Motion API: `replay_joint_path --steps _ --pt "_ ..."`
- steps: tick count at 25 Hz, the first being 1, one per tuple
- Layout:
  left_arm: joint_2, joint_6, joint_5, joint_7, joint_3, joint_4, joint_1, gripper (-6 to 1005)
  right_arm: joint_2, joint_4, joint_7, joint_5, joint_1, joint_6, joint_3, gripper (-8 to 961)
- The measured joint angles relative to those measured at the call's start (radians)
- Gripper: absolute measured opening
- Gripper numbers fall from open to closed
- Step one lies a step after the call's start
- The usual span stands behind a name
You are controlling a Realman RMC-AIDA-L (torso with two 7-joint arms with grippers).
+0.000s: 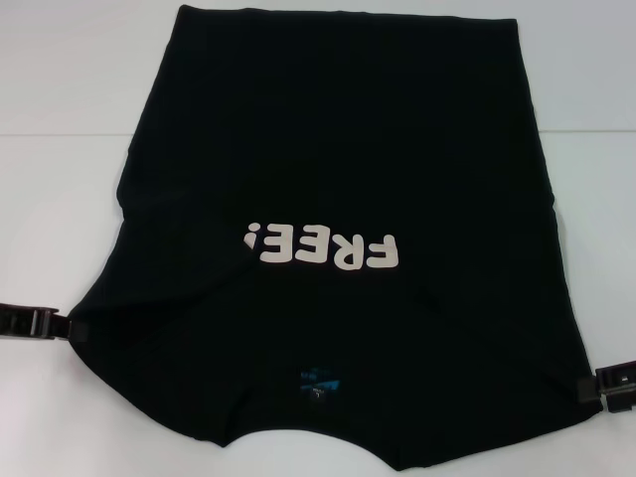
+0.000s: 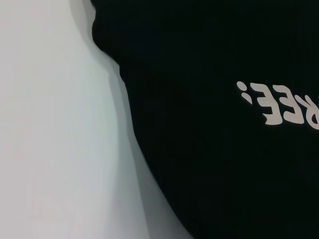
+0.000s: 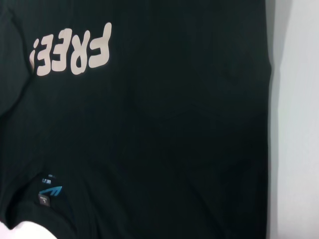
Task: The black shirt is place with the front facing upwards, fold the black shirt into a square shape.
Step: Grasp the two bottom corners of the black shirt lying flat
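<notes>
The black shirt (image 1: 338,248) lies spread on the white table, front up. Its white "FREE!" lettering (image 1: 323,248) reads upside down from the head view. The collar with a small blue neck label (image 1: 320,381) is at the near edge and the hem at the far edge. My left gripper (image 1: 72,328) sits low at the shirt's near left corner, its tip against the cloth. My right gripper (image 1: 588,388) meets the near right corner the same way. The left wrist view shows the shirt's left edge (image 2: 124,114), and the right wrist view shows the shirt's right edge (image 3: 269,124) and the label (image 3: 49,193).
The white table (image 1: 60,149) shows bare on both sides of the shirt and along the far edge. The shirt reaches almost to the near edge of the head view.
</notes>
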Motion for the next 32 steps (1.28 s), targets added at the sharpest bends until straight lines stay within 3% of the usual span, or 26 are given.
replay_joint_path --steps 32 --pt "0.001 0.002 0.000 0.000 0.000 0.000 0.000 15 0.010 0.015 -0.010 0.001 0.013 0.005 -0.002 680"
